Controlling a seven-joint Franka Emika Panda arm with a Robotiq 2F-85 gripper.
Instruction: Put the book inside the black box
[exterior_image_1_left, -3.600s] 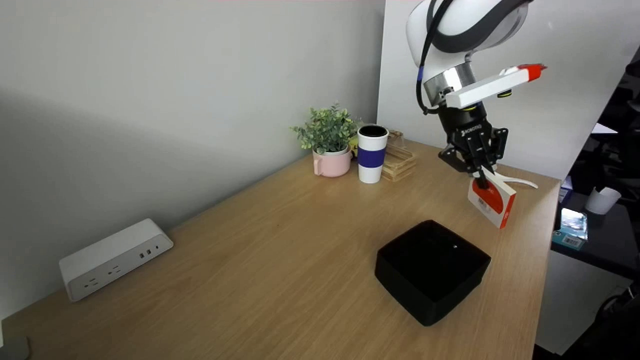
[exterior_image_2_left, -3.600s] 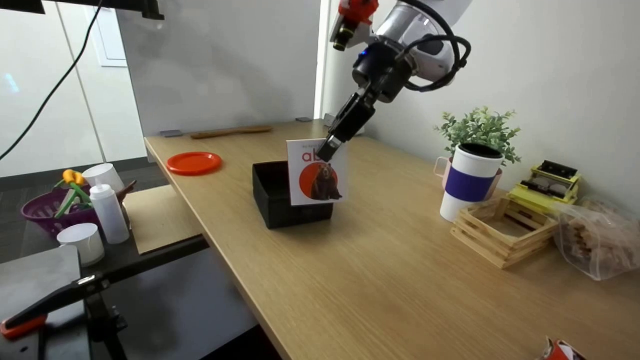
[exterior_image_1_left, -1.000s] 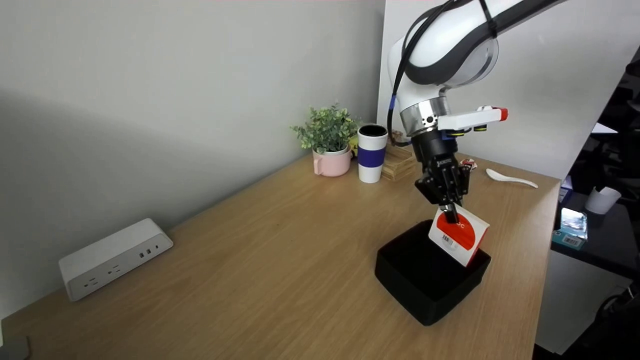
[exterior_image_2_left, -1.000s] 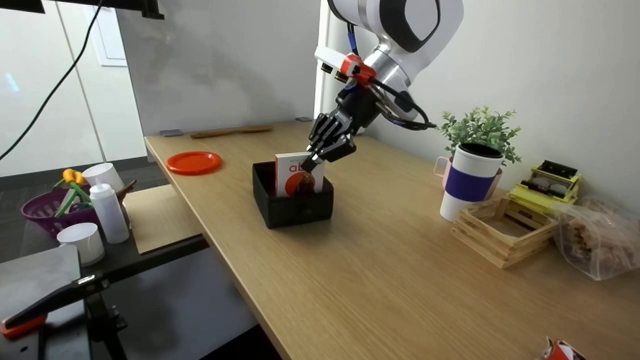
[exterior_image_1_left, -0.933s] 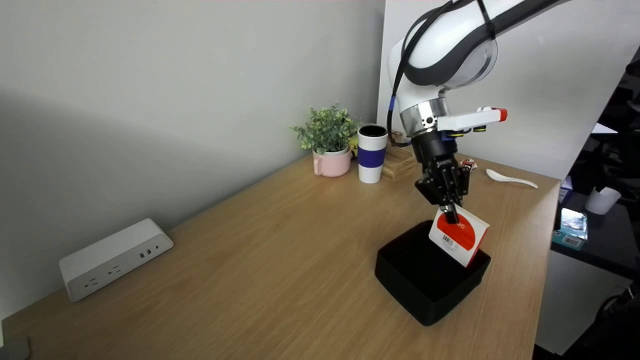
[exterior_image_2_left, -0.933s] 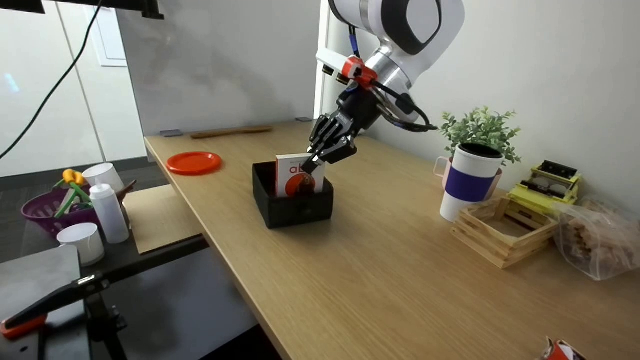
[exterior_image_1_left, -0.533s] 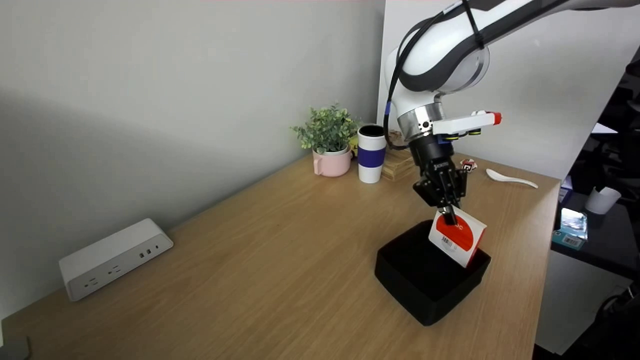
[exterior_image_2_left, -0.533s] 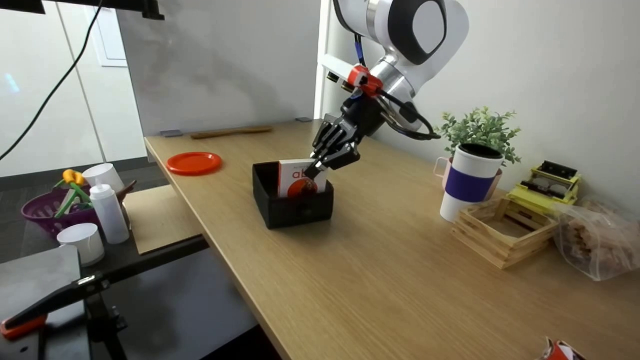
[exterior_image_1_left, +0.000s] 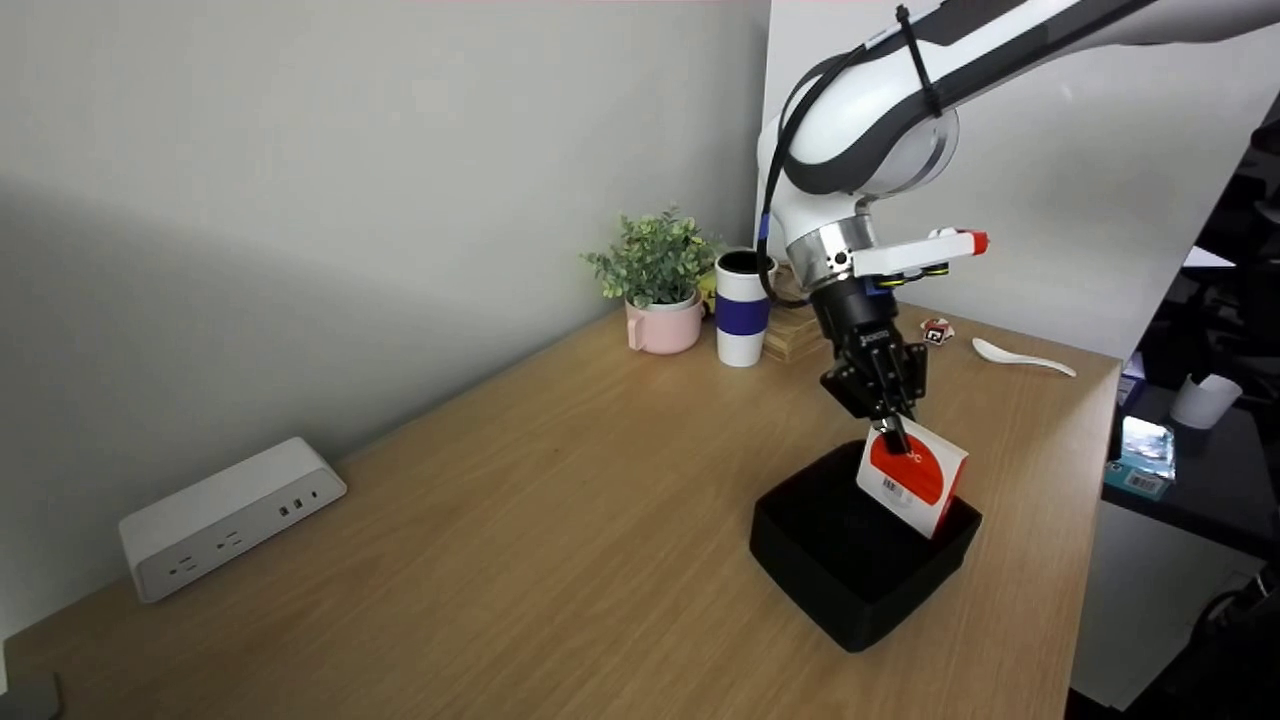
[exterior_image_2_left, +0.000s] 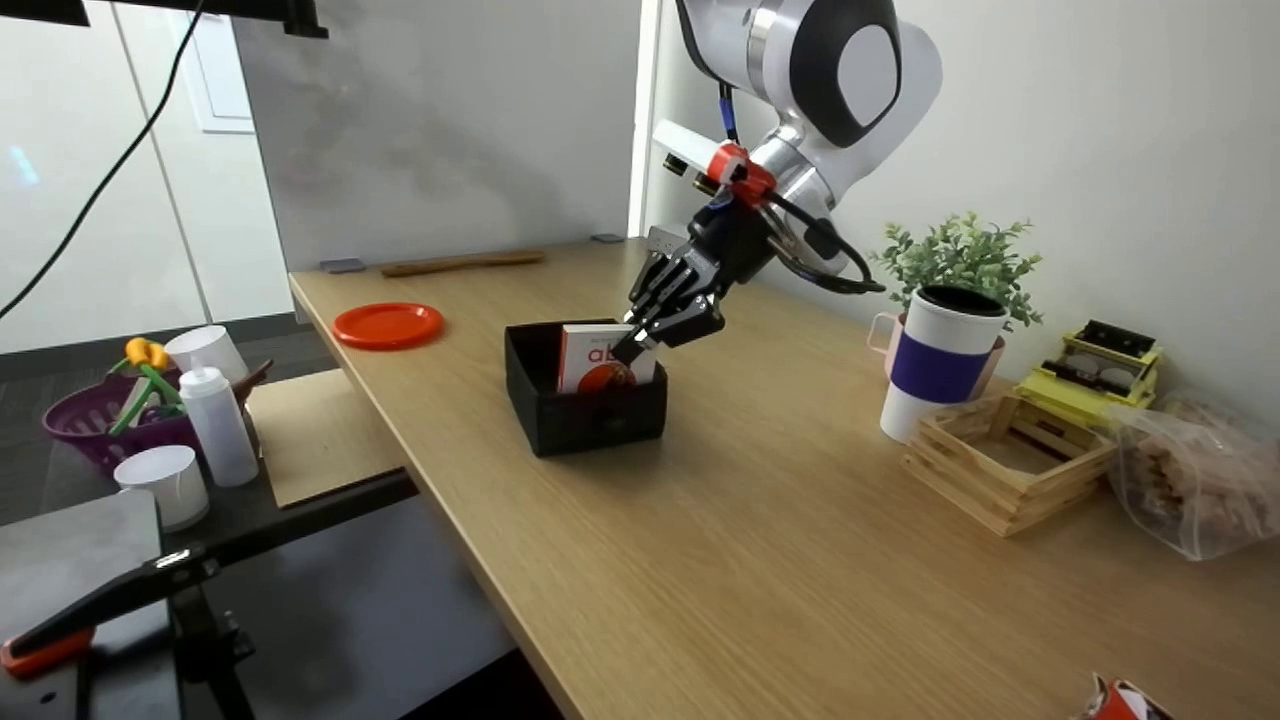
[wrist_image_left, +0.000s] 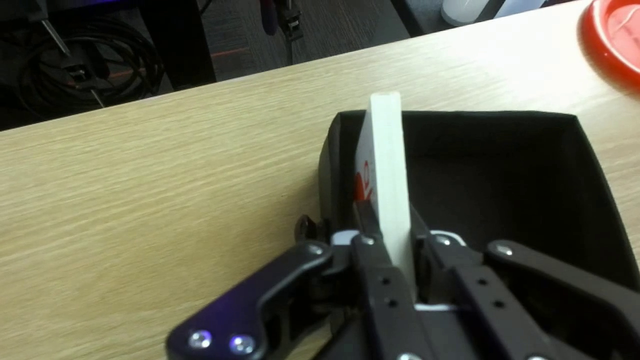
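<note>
Claw (wrist_image_left: 391, 215) clamped on the thin white red-patched book (wrist_image_left: 387, 135), I might tip it out of the low square matte-black box (exterior_image_2_left: 600, 425) by releasing it tilted.

The arm (exterior_image_1_left: 868, 125) slopes downward — wrist (exterior_image_1_left: 830, 252) tilted, fingers (wrist_image_left: 372, 255) clamped with a narrow gap between them.

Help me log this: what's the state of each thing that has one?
black box: open-topped, upright
book: closed, on edge, partly inside the box
gripper: shut on the book
white cup: upright, lid unclear
pink mug: upright, holding greenery
wooden crate: open-topped
red plate: lying flat
clear bag: filled; seal unclear
</note>
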